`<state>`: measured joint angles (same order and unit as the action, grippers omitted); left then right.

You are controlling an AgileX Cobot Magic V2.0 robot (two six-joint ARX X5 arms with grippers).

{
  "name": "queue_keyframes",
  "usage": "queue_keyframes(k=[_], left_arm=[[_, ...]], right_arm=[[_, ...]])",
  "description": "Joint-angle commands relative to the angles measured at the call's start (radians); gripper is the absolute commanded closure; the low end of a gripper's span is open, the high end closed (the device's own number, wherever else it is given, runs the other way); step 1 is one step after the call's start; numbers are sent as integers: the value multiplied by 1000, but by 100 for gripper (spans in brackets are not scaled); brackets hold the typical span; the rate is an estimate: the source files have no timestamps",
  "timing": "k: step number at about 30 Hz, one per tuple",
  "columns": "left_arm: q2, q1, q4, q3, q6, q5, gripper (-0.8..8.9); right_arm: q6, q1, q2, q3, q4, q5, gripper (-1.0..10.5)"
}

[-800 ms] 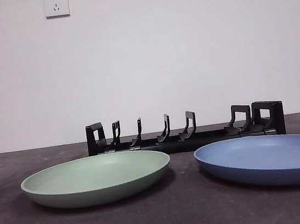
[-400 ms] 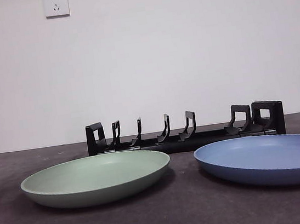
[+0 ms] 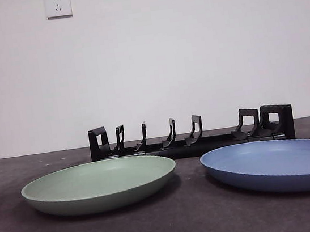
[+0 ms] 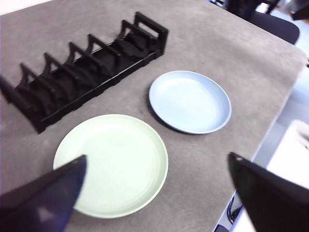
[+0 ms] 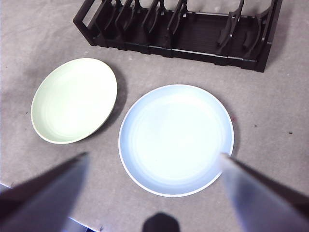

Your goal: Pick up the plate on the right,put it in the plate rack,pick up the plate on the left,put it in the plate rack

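A blue plate (image 3: 275, 164) lies flat on the right of the grey table, a green plate (image 3: 99, 184) flat on the left. Behind them stands the empty black plate rack (image 3: 192, 137) with upright curved prongs. My right gripper (image 5: 154, 188) hangs open high above the blue plate (image 5: 176, 137), its jaws wide apart, with the green plate (image 5: 73, 99) and rack (image 5: 178, 29) also below. My left gripper (image 4: 157, 188) is open, high over the green plate (image 4: 112, 163); the blue plate (image 4: 189, 100) and rack (image 4: 84, 67) lie beyond. Neither arm shows in the front view.
The table edge (image 4: 285, 92) runs close beside the blue plate in the left wrist view, with my dark right gripper at the top right. A white wall with two sockets (image 3: 58, 4) backs the table.
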<state>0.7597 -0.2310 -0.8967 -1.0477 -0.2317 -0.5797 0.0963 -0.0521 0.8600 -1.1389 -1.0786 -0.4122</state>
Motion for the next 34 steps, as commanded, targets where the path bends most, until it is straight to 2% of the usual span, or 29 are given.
queue_keyframes(k=[1, 4, 7, 9, 17, 25, 28, 34], left_arm=[[8, -55, 8, -21, -82, -4, 161], [40, -149, 6, -57, -156, 0, 161], [83, -238, 7, -95, -194, 8, 161], [104, -281, 7, -108, -204, 22, 162], [185, -439, 0, -147, -254, 184, 162], [232, -521, 2, -148, -271, 249, 162], [239, -531, 2, -148, -271, 254, 162], [242, -535, 8, -148, -278, 267, 162]], right_arm=[[-18, -1, 20, -3, 0, -2, 380], [-26, -1, 84, -3, 1, 29, 380], [-26, -1, 197, -3, 2, 115, 381], [-26, -1, 264, -3, 3, 141, 382], [-26, -1, 521, -3, 53, 156, 384], [-26, -1, 717, -3, 130, 182, 395], [-26, -1, 767, -3, 150, 182, 453], [-26, -1, 836, -3, 176, 182, 453]])
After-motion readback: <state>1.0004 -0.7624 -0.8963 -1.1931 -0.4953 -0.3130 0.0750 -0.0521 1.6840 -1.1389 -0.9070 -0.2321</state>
